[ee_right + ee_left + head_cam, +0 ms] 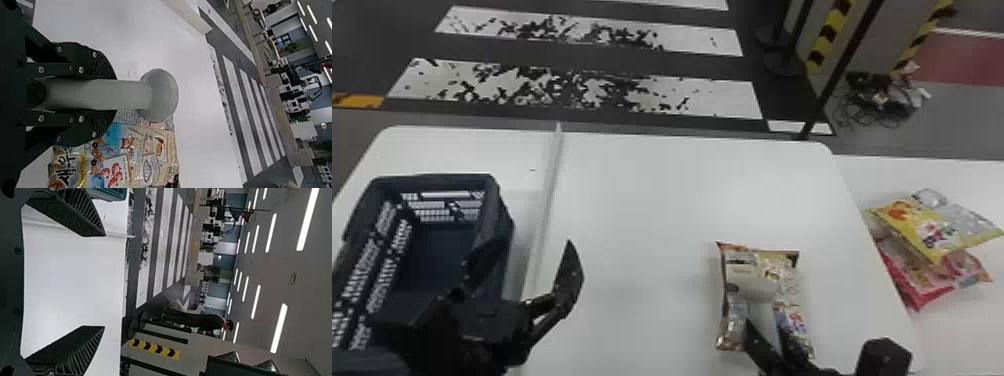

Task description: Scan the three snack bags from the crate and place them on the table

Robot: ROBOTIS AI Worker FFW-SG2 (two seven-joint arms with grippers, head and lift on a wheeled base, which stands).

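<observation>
Snack bag point(784, 272) lay 12 o'clock of right pincer point(113, 95), long axis 12-to-6.
Right had scanner point(160, 95) clamped; left pincer point(104, 281) gaped wide, empty.

Three snack bags are lying in the head view: one patterned bag point(787, 280) is making a count of one by itself, and one yellow bag point(952, 225) and one red bag point(912, 287) are making the other two. One crate point(437, 180) and one scanner point(754, 290) are also showing, while two grippers, the left gripper point(537, 242) and the right gripper point(766, 330), are appearing. At least two tables are standing here, the bigger table point(657, 200) and the side table point(882, 175).
</observation>
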